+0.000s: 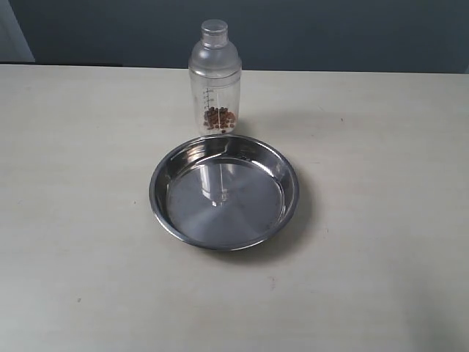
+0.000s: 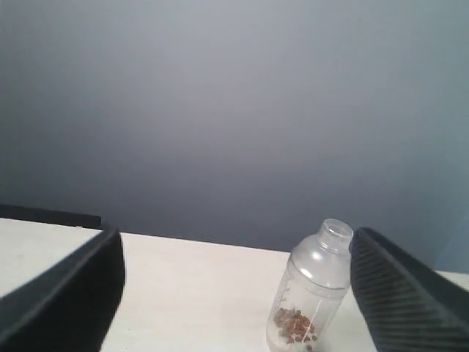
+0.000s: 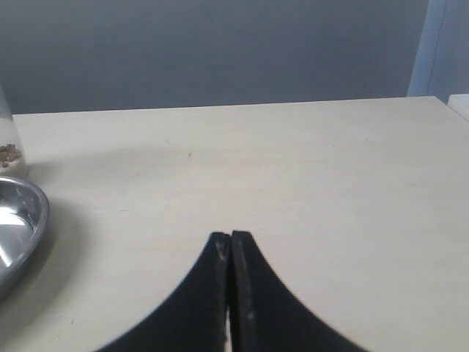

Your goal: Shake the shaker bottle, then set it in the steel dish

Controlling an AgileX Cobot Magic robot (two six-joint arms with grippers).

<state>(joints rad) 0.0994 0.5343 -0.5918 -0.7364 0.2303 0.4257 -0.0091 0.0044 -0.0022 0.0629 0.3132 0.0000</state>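
One shaker bottle [image 1: 215, 81] is recorded upright on the table [image 1: 366, 147], just behind one steel dish [image 1: 154, 192]. Two grippers are noted: left gripper [image 2: 238, 242] spread wide, right gripper [image 3: 231, 242] pressed together.

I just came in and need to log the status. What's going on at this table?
Nothing is being handled yet. The shaker bottle stands upright on the table just behind the steel dish, which holds nothing. The left gripper is open and faces the bottle without touching it. The right gripper is shut, off to the side of the dish. Shaking has not begun.
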